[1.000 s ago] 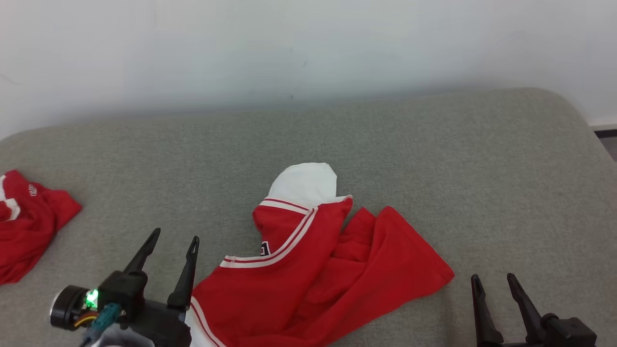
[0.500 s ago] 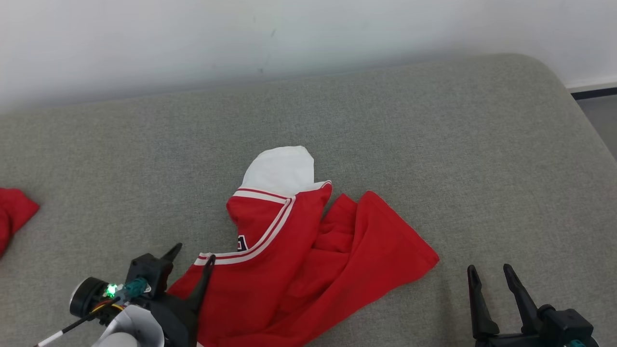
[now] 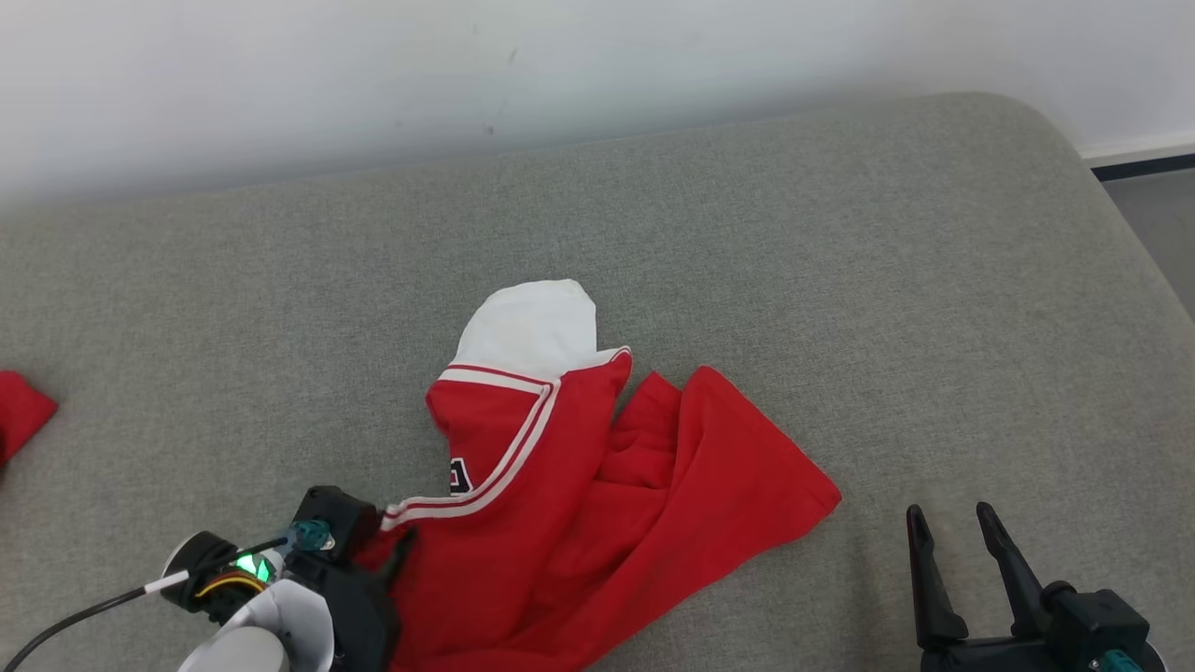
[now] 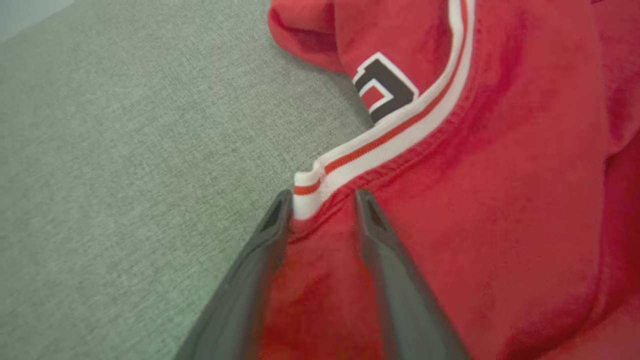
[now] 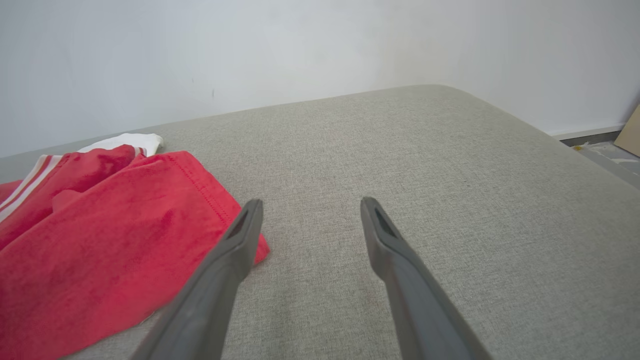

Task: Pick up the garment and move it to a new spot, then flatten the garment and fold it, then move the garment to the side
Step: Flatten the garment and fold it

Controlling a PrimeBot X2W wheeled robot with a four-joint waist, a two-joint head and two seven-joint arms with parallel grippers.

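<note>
The red-and-white garment point(image 3: 597, 504) is lying crumpled near the front middle of the grey cushion point(image 3: 840, 280). The left gripper point(image 4: 320, 200) is straddling the striped trim corner, jaws apart and not pinching yet. The right gripper point(image 3: 950, 515) is hovering wide open off to the garment's right, holding nothing.

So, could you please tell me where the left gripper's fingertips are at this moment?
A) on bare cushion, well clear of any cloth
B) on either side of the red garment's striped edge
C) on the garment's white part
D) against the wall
B: in the left wrist view the left gripper has one finger on each side of the striped edge of the red garment.
</note>
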